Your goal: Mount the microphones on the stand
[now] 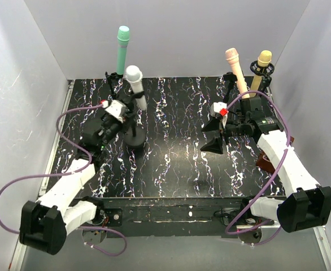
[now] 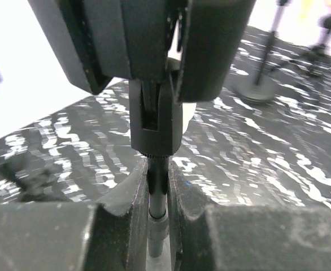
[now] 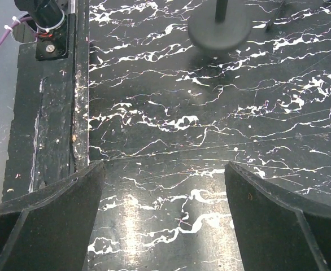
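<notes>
Left gripper pinches the pole of the round-based stand; right gripper gapes wide over the table.
The white microphone sits head-up, slightly tilted, in that stand's clip. The teal microphone rises just behind the stand, while the pink microphone, leaning left, and the yellow microphone stand well to its right.

Bare black marbled worktop lies open across the middle and front. At left, a round-based stand with the white microphone blocks the way; peach-pink microphone and yellow-tan microphone crowd the right rear.
</notes>
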You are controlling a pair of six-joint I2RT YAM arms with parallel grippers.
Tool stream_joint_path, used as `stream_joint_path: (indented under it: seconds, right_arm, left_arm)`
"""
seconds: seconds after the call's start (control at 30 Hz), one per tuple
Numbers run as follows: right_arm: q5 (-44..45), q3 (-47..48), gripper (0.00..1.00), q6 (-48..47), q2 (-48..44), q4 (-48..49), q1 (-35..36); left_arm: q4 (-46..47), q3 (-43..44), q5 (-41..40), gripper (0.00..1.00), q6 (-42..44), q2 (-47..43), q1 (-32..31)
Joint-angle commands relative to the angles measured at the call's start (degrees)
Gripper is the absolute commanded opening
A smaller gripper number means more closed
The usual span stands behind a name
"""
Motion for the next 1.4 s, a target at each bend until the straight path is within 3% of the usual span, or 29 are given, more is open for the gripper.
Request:
stream_joint_path:
  seconds: [0.0,0.23,0.37,0.67,0.8,0.87,0.97,1.1,1.37]
  right_arm:
    - [-2.27,-0.44,0.93,-0.12,-1.42,1.54,-0.31]
    - [-2.45,-1.06,0.93,-0.20,-1.34,1.63,-0.31]
    - [-2.09,-1.41,0.93,-0.29,-1.86,1.37,-0.40]
    - [-2.00,-2.38,0.93,-0.29,-3.27,1.28,-1.98]
    - [-2.00,-2.81,0.93,-0.29,-4.32,0.75,-3.12]
    - [-1.92,-2.99,0.93,-0.82,-4.67,-0.12,-3.56]
    - [-1.57,-3.43,0.93,-1.43,-5.46,-1.00,-4.09]
    - [-1.21,-2.73,0.93,-2.05,-7.04,-3.20,-5.41]
    - [-0.07,2.01,0.93,-2.05,-11.00,-9.70,-11.99]
  left_arm:
    - [-0.75,-1.18,-8.97,0.00,4.16,-5.68,6.37]
    - [8.99,-4.43,-17.42,0.00,1.44,-1.92,16.39]
    - [15.50,-4.43,-17.96,0.00,0.29,3.62,19.83]
    - [18.51,-4.43,-20.50,0.00,1.88,9.26,19.83]
    - [16.23,-7.15,-23.38,0.31,-1.37,5.93,19.83]
    - [12.98,-7.51,-24.46,0.51,-2.87,3.12,19.83]
    - [5.27,-6.90,-26.13,0.73,-7.87,-2.15,19.83]
    - [-4.50,-6.98,-25.69,0.96,-12.35,-10.15,19.83]
    - [-27.00,-2.51,-23.76,0.98,-22.81,-22.02,19.57]
